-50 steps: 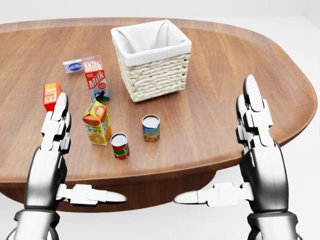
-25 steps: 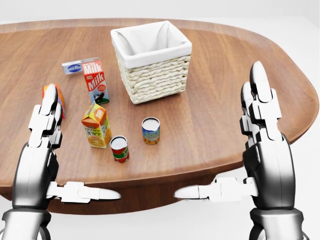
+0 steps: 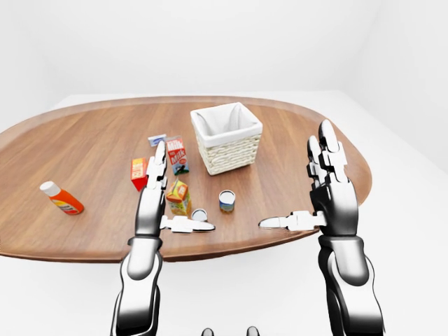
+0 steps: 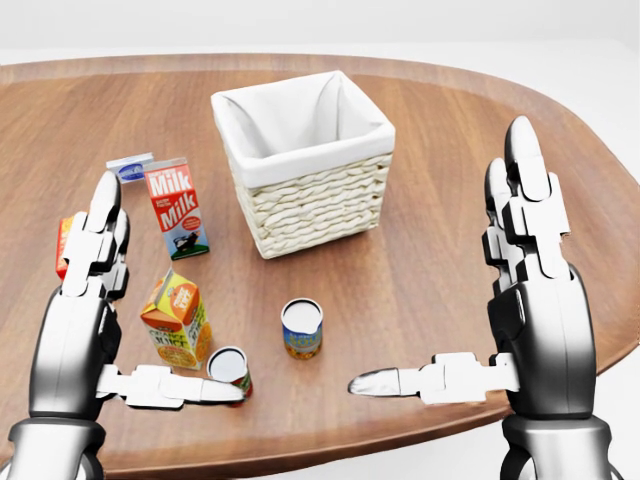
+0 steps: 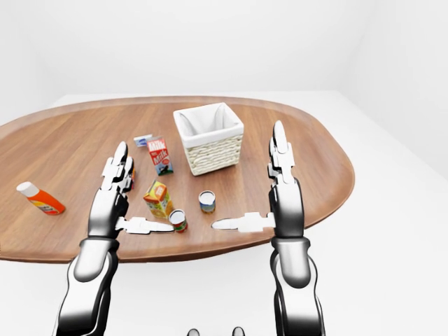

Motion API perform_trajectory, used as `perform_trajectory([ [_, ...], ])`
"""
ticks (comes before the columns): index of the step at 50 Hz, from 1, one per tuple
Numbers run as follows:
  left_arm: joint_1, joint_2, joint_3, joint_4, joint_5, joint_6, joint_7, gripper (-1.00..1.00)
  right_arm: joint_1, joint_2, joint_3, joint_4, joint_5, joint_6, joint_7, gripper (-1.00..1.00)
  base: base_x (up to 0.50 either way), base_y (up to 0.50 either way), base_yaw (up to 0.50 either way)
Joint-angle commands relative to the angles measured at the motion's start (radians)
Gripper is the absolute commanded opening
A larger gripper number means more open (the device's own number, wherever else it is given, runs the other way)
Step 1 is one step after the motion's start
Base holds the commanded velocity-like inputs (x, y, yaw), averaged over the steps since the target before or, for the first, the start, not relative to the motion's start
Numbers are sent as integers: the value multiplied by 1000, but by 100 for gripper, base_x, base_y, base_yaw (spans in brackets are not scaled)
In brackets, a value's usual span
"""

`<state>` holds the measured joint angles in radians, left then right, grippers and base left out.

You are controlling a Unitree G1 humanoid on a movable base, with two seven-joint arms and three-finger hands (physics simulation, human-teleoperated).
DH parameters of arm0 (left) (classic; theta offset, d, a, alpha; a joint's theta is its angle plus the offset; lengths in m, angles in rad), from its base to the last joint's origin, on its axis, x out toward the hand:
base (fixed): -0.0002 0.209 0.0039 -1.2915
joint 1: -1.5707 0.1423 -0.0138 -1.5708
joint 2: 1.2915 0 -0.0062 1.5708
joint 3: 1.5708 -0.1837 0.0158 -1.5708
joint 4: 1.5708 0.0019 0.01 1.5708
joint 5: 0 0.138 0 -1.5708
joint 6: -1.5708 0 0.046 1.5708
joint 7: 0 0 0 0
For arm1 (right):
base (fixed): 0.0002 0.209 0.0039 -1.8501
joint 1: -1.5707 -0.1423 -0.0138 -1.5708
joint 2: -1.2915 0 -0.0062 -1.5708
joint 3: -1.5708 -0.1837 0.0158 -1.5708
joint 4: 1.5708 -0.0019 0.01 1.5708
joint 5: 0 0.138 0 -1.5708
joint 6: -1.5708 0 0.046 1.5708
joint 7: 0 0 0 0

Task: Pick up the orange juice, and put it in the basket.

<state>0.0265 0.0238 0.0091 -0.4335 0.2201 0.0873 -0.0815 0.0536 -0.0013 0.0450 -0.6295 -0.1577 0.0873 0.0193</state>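
The orange juice carton (image 4: 178,320) stands upright on the wooden table (image 4: 440,200), at the lower left of the head view. My left hand (image 4: 165,295) is open. Its fingers (image 4: 100,235) point up just left of the carton, and its thumb (image 4: 170,387) stretches out below the carton; whether it touches the carton I cannot tell. The white-lined wicker basket (image 4: 320,205) stands empty, above and to the right of the carton. At the right of this view my right hand (image 4: 437,256) is open over the table, with nothing in it.
A milk carton (image 4: 175,208) and a small blue-white box (image 4: 130,168) stand left of the basket. A blue-yellow can (image 4: 301,328) and a red can (image 4: 230,368) sit right of the juice. A red box (image 4: 64,245) is partly hidden behind my left fingers. An orange bottle (image 3: 61,199) lies far left.
The camera has moved closer to the table, so everything sits lower and larger in the picture. Both open hands now reach over the table, the left one beside the juice carton.
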Motion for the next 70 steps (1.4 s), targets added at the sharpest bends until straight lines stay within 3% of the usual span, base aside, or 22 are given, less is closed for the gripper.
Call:
perform_trajectory([
  [1,4,-1,-5,6,0,0,0,100,1,0,3,-3,0,0,1,100,46,0,0],
  [58,3,-2,-9,2,3,0,1,100,10,0,10,15,0,0,-1,100,41,1,0],
  [67,-19,22,-12,4,100,0,-21,100,16,0,5,15,4,0,2,100,3,0,0],
  [70,-26,33,-10,-7,126,-18,-65,100,14,-1,-1,15,8,0,3,100,0,0,0],
])
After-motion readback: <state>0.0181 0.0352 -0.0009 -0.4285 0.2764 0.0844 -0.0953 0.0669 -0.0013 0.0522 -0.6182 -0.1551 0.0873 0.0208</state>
